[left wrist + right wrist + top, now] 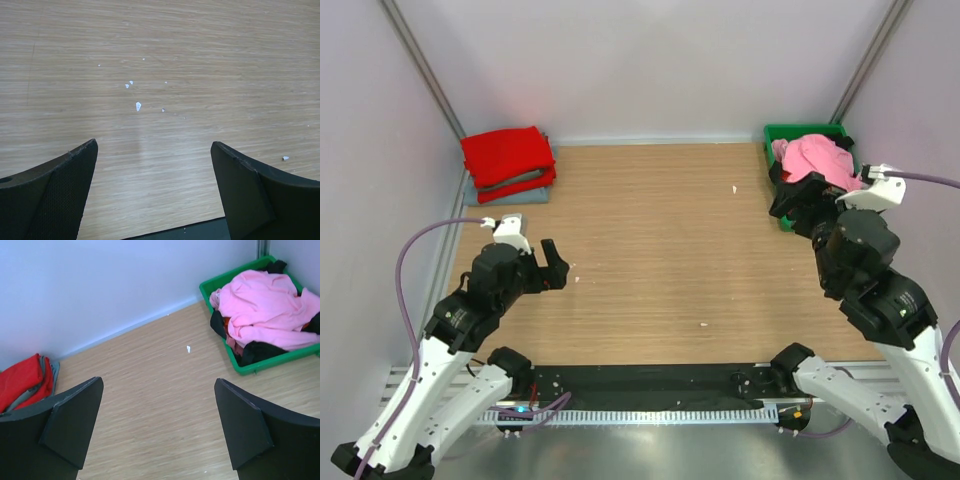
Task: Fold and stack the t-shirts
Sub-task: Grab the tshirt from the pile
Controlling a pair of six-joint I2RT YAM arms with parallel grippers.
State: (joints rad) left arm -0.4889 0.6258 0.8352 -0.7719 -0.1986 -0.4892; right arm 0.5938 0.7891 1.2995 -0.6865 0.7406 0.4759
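Wood-grain table (pixel 650 230), pale walls on three sides, a few white specks (pixel 138 105) on the boards.

Hard to read:
- In the top view my right gripper (pixel 788 200) sits at the near-left corner of the green bin (pixel 790 132). Its black fingers blend with the dark clothes, so I can't read its opening from there.
- The pink t-shirt (pixel 815 158) is a crumpled heap on top of the bin and covers most of the contents. Dark garments (pixel 255 351) poke out beneath it. An orange cloth (pixel 306 326) shows only as a sliver, and I can't tell its shape.
- The grey-blue t-shirt (pixel 525 190) is mostly hidden, with just its near and right edges showing.
- In the right wrist view the folded pile is cut off by my finger.

Lie of the shirts:
- The red t-shirt (pixel 505 155) is folded flat in the far-left corner, lying on the grey-blue one. Its long axis runs roughly left-right along the back wall, slightly skewed.
- The pink heap has no clear axis.

Fingers:
- My left gripper (pixel 154 150) is spread wide with nothing between the fingers, over bare table on the left side and pointing toward the centre.
- My right gripper is also spread wide in its wrist view, gripping nothing.
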